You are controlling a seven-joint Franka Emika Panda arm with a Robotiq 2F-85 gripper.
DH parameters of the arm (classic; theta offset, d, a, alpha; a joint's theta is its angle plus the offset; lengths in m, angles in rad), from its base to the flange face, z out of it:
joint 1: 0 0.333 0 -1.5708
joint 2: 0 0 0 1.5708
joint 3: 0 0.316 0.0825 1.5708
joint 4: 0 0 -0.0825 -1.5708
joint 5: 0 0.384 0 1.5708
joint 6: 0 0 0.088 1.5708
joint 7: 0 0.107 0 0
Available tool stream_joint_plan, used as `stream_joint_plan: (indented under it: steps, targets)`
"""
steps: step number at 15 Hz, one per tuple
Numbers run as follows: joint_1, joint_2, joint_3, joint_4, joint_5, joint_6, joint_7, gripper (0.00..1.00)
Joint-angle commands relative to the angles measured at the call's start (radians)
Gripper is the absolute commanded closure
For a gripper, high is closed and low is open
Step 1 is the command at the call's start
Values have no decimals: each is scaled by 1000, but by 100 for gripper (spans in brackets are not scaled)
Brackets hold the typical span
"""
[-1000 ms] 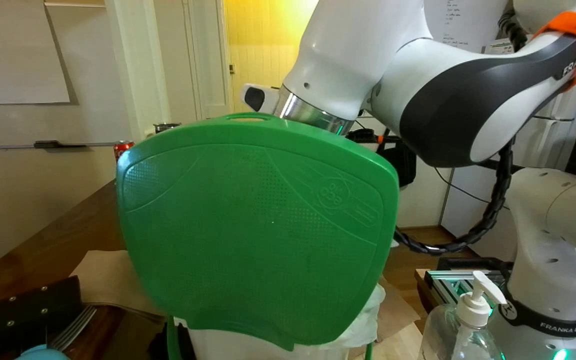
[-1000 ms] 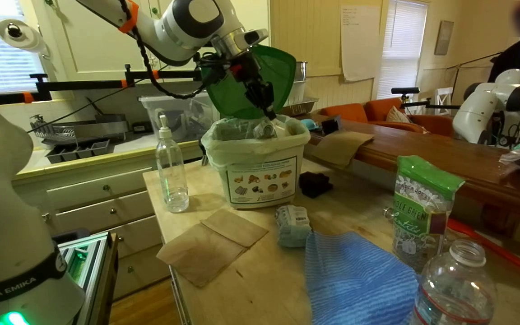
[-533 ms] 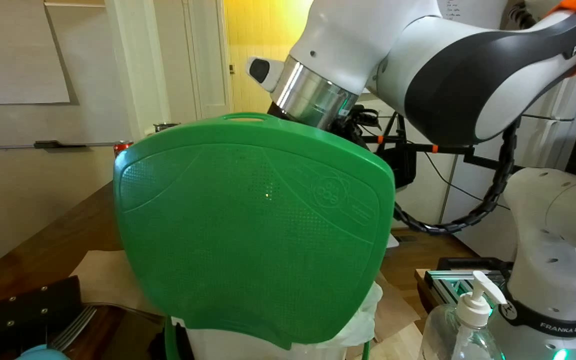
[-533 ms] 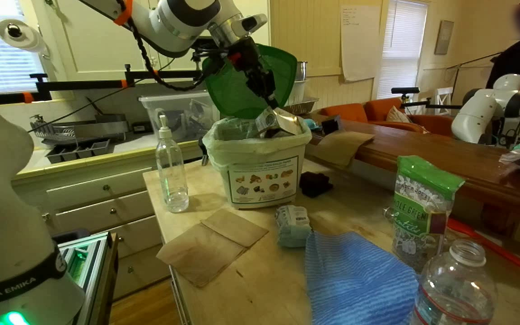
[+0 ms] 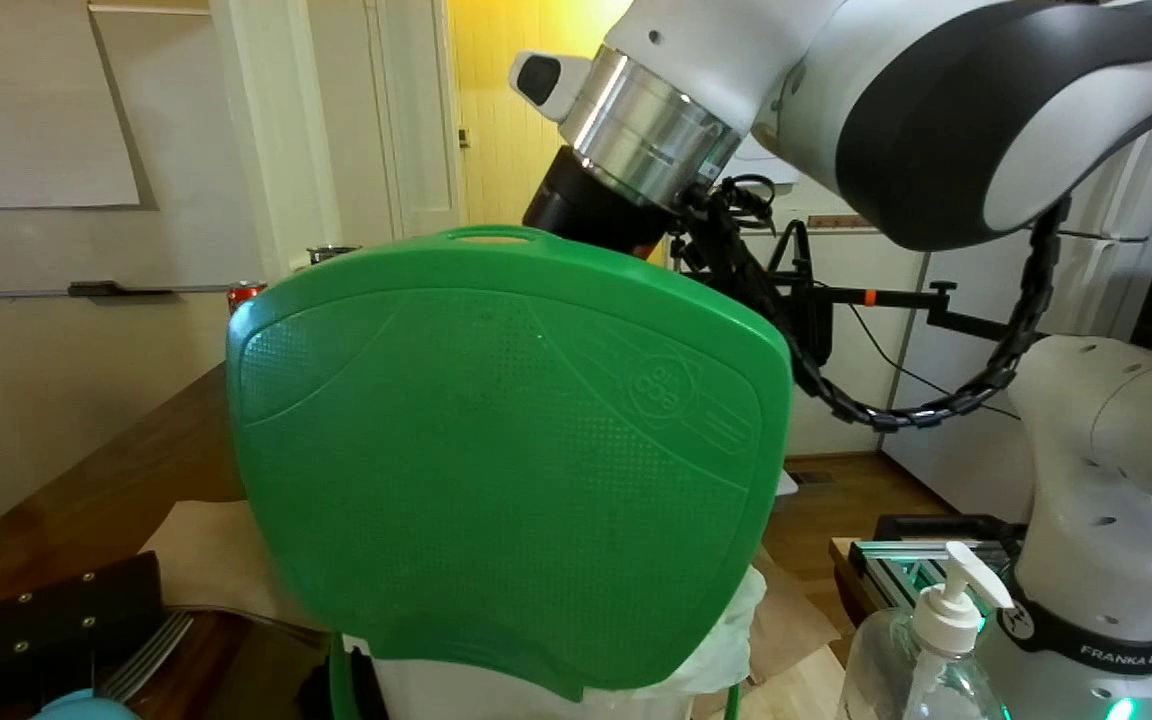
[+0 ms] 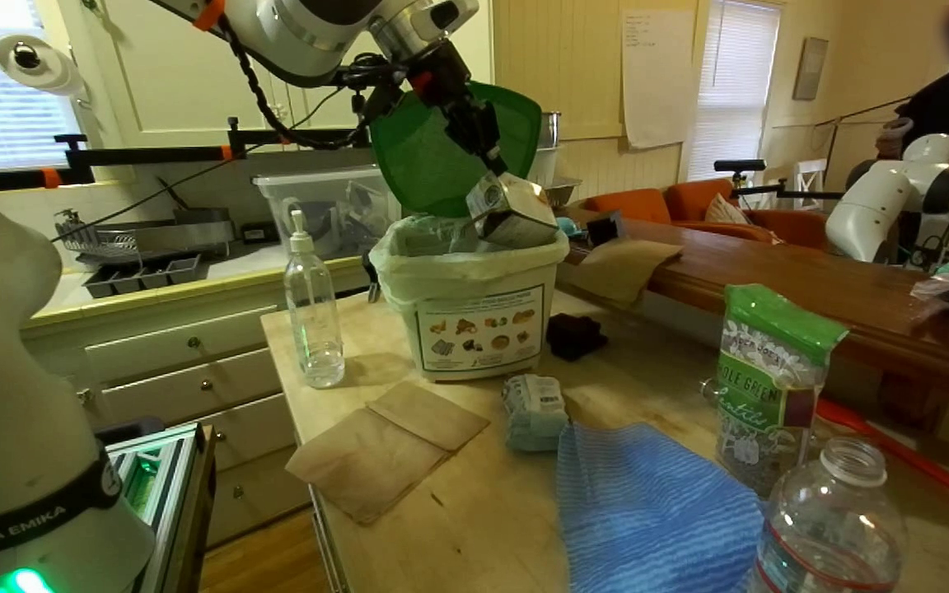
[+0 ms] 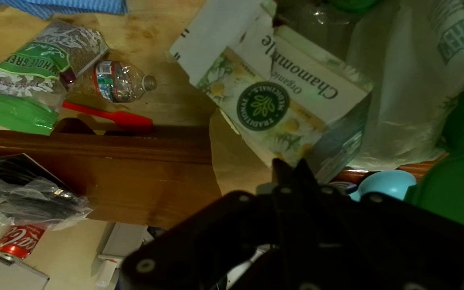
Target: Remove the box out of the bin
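1) Box (image 7: 272, 90) (white, "Organic Chamomile" print, flap sticking out at one end): hung tilted over the mouth of the bin (image 6: 481, 288); could not tell whether its lowest corner was clear of the rim
2) Hand (image 7: 291, 164): fingers drawn almost together, an edge of the box pinched at their tips; in an exterior view the tips met the top of the box
3) Bin: white, upright on the wooden counter (image 6: 474, 527), pale liner (image 6: 409, 265) folded over its rim, label (image 6: 481, 333) with food pictures on the wall
4) Green lid (image 5: 511, 460): stood raised along one side of the bin; in an exterior view it hid hand and box
5) Near the bin, in an exterior view: pump bottle (image 6: 315, 321) to the left, dark lump (image 6: 575, 336) just beside it to the right, grey-white carton (image 6: 535, 414) and brown paper (image 6: 388, 449) in front
6) Farther out: blue striped cloth (image 6: 656, 511) by the carton, lentil bag (image 6: 771, 387) upright, clear plastic bottle (image 6: 833, 527) near the bag; red utensil (image 7: 129, 119) near both
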Motion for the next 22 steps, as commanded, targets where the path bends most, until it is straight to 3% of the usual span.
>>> stream_joint_plan:
  steps: [1,11,22]
  targets:
    - [-6,-32,2,6,25,-45,-8,99]
    - [-17,-155,-9,-14,28,-141,-18,99]
    - [-65,-314,-44,-116,29,-374,-5,99]
